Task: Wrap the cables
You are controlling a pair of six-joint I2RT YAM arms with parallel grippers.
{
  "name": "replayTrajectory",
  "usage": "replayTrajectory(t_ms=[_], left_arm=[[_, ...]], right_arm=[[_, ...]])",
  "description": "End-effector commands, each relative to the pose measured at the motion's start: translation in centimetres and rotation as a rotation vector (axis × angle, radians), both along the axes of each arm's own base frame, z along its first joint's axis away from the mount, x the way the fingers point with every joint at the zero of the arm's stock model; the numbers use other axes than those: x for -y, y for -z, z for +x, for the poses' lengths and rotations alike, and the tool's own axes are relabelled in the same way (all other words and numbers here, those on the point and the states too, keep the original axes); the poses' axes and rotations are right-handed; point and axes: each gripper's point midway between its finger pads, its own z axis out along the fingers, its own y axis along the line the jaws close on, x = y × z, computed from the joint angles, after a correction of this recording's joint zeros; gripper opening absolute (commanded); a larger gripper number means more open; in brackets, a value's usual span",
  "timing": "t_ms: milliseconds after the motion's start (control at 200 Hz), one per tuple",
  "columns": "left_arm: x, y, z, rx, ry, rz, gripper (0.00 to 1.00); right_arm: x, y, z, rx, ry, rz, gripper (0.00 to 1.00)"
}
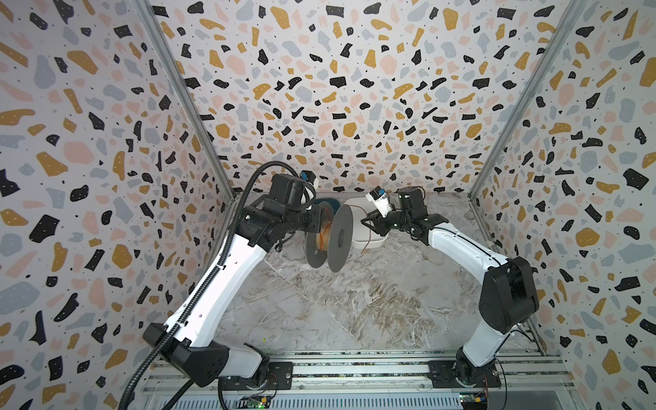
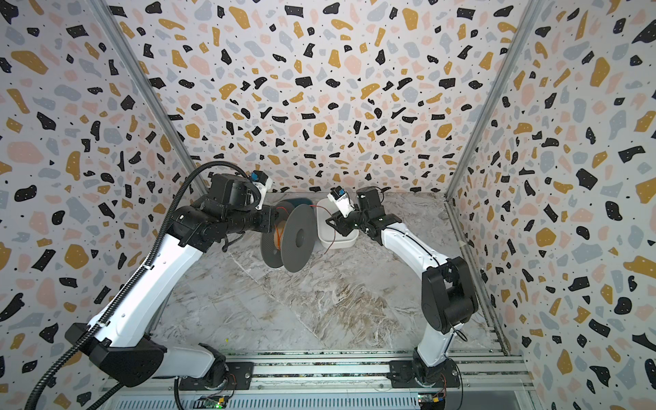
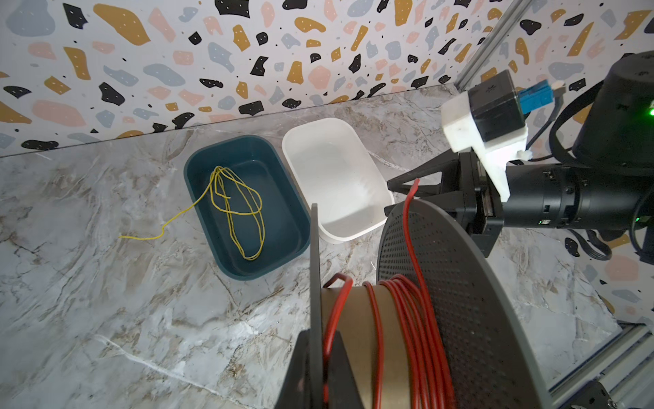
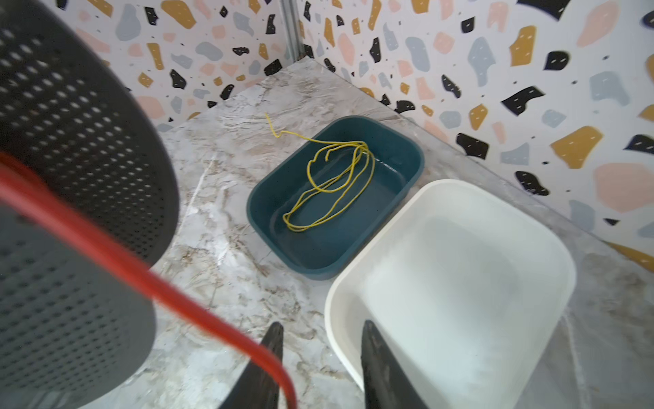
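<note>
The left gripper (image 3: 318, 340) is clamped on the grey spool (image 3: 460, 283) flange, while the right gripper (image 4: 322, 329) stands part open, the red cable (image 3: 410, 311) lying across one finger.

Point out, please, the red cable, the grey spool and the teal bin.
red cable (image 3: 412, 311): left wrist view, on the turns wound round the core.
grey spool (image 3: 460, 283): left wrist view, on its perforated flange.
teal bin (image 4: 393, 141): right wrist view, on its far inner wall.

Teal bin (image 3: 247, 152) on marble table (image 3: 106, 318), holding loose yellow wire (image 3: 244, 213) with one end trailing out onto table; white bin (image 3: 336, 177) just beside.
</note>
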Motion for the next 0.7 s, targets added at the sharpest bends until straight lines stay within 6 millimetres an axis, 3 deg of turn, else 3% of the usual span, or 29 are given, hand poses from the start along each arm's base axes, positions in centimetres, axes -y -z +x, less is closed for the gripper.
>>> replayTrajectory(t_ms=[0,385,691], left_arm=[[1.0,-4.5,0.1,0.101,0.035,-0.122,0.00],[2.0,-4.9,-0.1,0.090,0.111,-0.242,0.00],[2.4,-5.6,-0.3,0.104,0.180,-0.293,0.00]], right_arm=[[-0.4,-5.1,-2.3,0.076,-0.076,0.150,0.38],[1.3,-2.4,-6.3,-0.053,-0.135,0.273,0.37],[3.8,-2.8,-7.9,-0.123,-0.160,0.368,0.43]])
